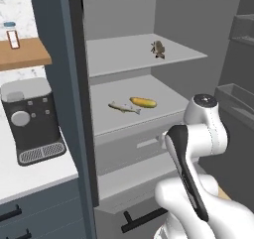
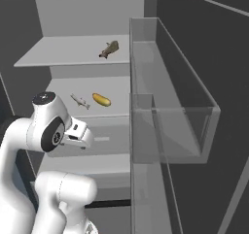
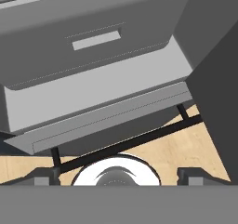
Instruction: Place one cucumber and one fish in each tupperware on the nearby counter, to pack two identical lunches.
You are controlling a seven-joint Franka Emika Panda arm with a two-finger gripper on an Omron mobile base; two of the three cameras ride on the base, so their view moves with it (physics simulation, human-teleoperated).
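Two fish (image 1: 124, 107) and one cucumber (image 1: 143, 102) lie on fridge shelves (image 1: 149, 91); the tool (image 3: 118, 177) gapes wide, empty.

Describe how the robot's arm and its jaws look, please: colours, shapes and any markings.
The arm is glossy white, built of rounded, tube-like segments. A dark band runs along one link, and a joint ends in a round grey cap with small dots. In the right base view a dark ring circles its joint. In the hand view the gripper has two small dark tips. No cables or lettering are visible.

Coffee machine (image 1: 32, 121) front details blurred
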